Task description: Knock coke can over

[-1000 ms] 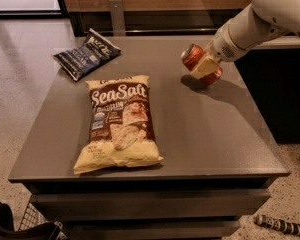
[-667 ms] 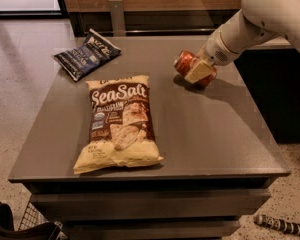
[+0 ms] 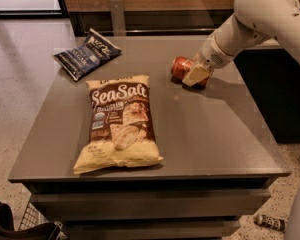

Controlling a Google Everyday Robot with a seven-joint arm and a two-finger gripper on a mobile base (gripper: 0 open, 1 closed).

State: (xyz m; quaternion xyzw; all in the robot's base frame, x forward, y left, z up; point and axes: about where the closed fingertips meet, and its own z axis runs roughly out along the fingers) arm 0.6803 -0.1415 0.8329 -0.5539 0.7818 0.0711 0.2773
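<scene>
The coke can (image 3: 182, 67), small and red, lies tipped on its side on the grey table (image 3: 205, 129), its end pointing left. My gripper (image 3: 197, 75) comes in from the upper right on a white arm and sits right against the can's right side. One pale finger (image 3: 195, 75) lies across the can and hides part of it.
A large yellow-and-brown SeaSalt chip bag (image 3: 120, 121) lies flat at the table's front left. A dark blue chip bag (image 3: 87, 56) lies at the back left corner. A dark cabinet (image 3: 285, 94) stands to the right. A bottle (image 3: 270, 222) lies on the floor at lower right.
The can has gone from tilted to lying on its side and has slid left. My gripper and arm have followed it to the left and down.
</scene>
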